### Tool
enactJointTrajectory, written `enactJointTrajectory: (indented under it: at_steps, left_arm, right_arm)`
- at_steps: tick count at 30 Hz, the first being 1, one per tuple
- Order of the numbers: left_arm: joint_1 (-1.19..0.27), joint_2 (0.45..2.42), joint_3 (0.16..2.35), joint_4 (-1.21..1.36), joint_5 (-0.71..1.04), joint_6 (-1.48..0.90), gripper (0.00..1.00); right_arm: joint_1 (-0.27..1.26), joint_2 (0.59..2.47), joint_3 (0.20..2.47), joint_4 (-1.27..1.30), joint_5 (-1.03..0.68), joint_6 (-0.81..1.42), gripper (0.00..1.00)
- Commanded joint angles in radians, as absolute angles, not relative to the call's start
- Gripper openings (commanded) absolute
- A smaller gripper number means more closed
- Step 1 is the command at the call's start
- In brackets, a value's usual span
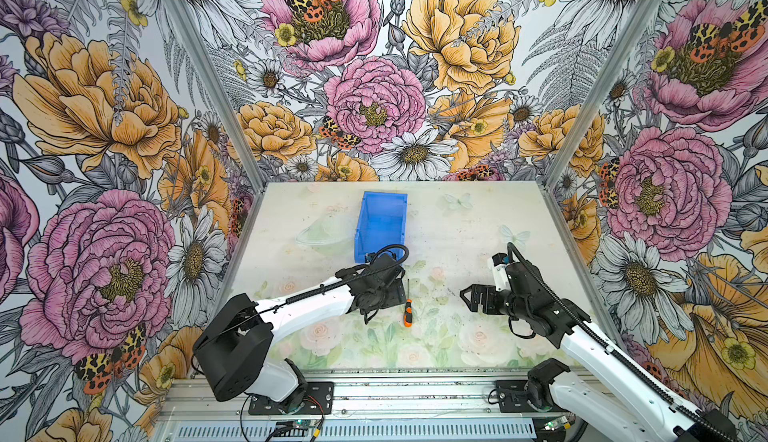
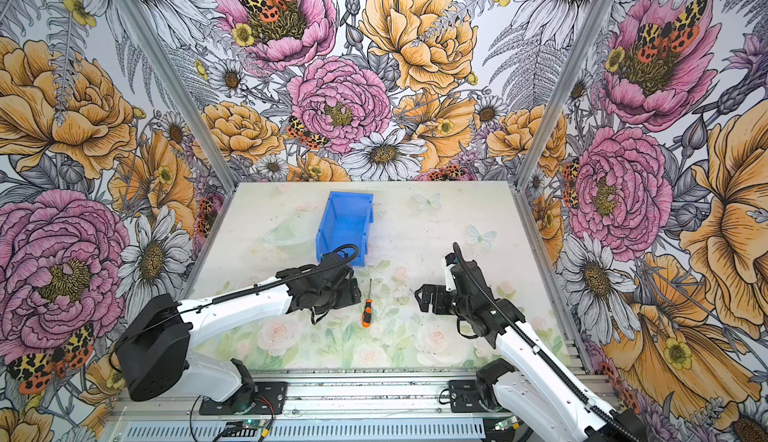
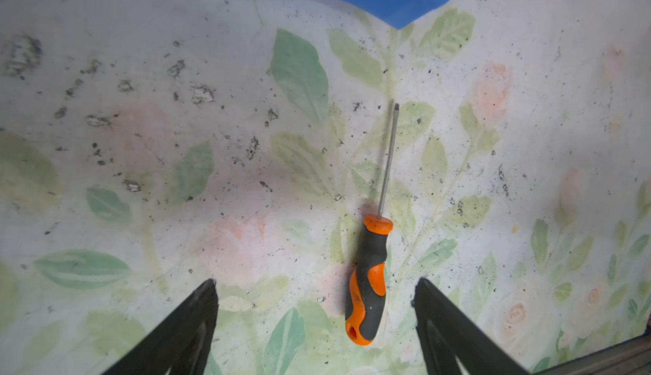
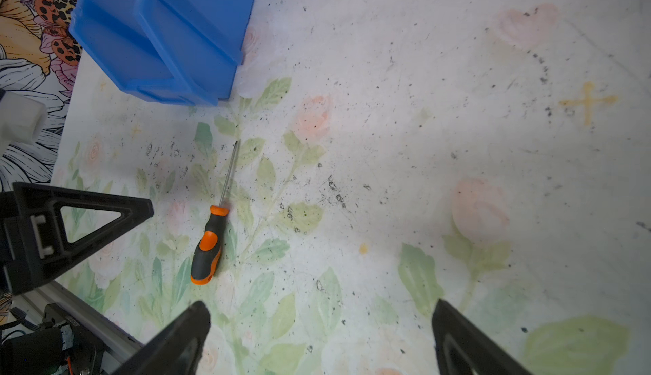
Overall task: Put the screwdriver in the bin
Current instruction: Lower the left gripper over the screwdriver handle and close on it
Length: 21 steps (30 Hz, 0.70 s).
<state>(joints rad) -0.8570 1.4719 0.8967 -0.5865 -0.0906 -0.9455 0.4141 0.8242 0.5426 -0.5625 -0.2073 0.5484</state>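
Currently: left end effector (image 3: pixel 316 281) open, empty, just beside screwdriver (image 3: pixel 368 285) handle at its 10 o'clock, no contact. Screwdriver flat on counter (image 1: pixel 457 232), shaft toward 12 o'clock; bin (image 1: pixel 380 215) at 11 o'clock, apart. Right end effector (image 4: pixel 320 306) open, empty.

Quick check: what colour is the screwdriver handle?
The screwdriver handle is orange with dark grey-black panels, clearest in the left wrist view.

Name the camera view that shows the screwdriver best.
The left wrist view: the screwdriver lies close and large, with flat tip, shaft and orange-and-black handle all sharp. The right wrist view shows the screwdriver whole but smaller. In both top views the screwdriver is whole but tiny.
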Motion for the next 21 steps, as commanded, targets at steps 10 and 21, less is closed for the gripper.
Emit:
enactJointTrajectory:
  at_steps: [10,21]
  left_arm:
    - [-0.954,1.669,1.035,-0.61,-0.14,-0.941,0.78]
    - [-1.031,1.852,1.192,-0.794,-0.279,-0.893,0.62]
  right_arm:
    - [0.42,0.802,0.522,-0.542,-0.173,0.561,0.99]
    - [0.421,0.755,0.513,-0.544,-0.158,0.56,1.0]
